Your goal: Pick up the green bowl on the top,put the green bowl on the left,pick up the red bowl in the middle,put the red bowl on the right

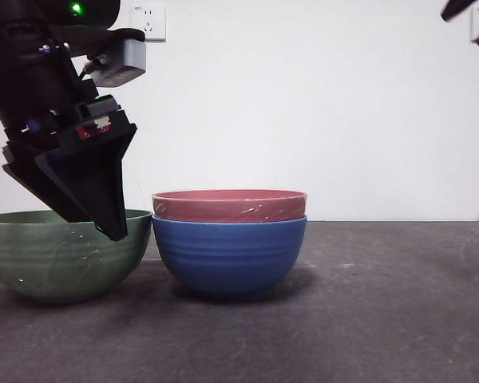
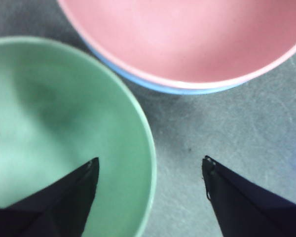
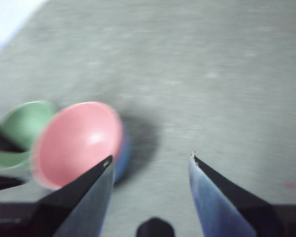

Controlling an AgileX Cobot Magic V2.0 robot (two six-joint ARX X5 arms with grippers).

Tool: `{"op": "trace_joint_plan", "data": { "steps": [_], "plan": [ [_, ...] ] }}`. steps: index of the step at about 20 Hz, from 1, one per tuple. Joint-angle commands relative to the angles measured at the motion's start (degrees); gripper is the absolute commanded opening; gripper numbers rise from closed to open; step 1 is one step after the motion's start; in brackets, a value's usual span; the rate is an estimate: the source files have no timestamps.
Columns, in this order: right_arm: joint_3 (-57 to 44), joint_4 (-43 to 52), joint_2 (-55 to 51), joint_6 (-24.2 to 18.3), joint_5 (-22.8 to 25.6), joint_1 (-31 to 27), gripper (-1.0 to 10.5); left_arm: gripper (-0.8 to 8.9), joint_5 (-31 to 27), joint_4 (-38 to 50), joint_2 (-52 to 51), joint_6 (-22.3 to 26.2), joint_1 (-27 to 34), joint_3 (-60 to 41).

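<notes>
Half done: the green bowl [image 1: 60, 263] sits left, left gripper [image 2: 150, 165] spread empty astride its rim, the red bowl [image 1: 229, 205] unlifted.

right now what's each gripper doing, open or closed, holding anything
Left gripper: open, holding nothing, straddling the rim of the green bowl.
Right gripper: open, empty, raised above the table.

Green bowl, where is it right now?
In the front view the green bowl sits on the table's left, beside the stacked red bowl, under the open left gripper.
</notes>
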Motion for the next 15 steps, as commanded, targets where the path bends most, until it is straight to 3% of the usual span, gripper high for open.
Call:
{"op": "trace_joint_plan", "data": {
  "steps": [1, 6, 11, 15],
  "plan": [
    [0.4, 0.3, 0.8, 1.2, -1.6, 1.3, 2.5, 3.50, 0.5, -0.5, -4.7, -5.0, 0.4, 0.1],
    [5.6, -0.6, 10.1, 1.4, -0.9, 10.3, 2.5, 3.50, 0.3, -2.3, -23.0, -10.0, 1.4, 3.2],
    [19.1, -9.3, 27.8, -0.4, 12.3, 22.7, 2.5, 3.50, -3.5, -13.1, -32.5, -11.0, 6.7, 10.0],
    [27.7, -11.8, 41.0, -1.7, 22.4, 28.1, 1.9, 3.50, -5.4, -17.5, -34.9, -10.6, 9.7, 11.6]
  ]
}}
